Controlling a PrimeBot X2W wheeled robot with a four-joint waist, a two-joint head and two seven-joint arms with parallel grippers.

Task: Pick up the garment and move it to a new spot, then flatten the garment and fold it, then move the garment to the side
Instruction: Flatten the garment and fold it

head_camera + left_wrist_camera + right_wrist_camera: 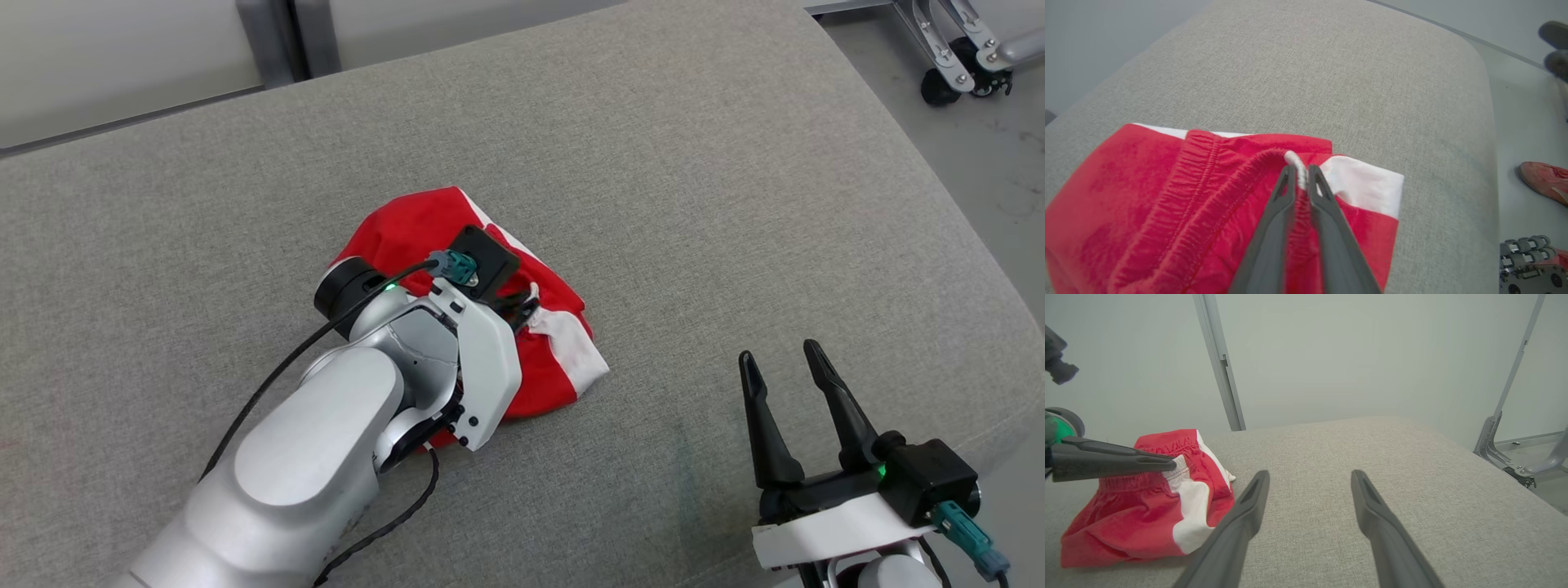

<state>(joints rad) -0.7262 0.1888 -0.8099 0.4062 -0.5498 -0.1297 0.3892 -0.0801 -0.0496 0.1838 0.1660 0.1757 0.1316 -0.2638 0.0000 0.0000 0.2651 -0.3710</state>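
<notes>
Left hand [1301,174] clenched on one gathered ridge of the garment [1147,196], both dark fingers [1274,228] nearly together, red cloth and a sliver of white pinched between the tips. One garment only: red shorts with white side panels and an elastic waistband, crumpled in a heap near the middle of the grey cushion [694,163]. Right hand [780,358] released, two fingers spread wide, well apart from the heap, toward the cushion's near right side. One reddish shoe [1541,181] on the floor beyond the cushion's edge.
</notes>
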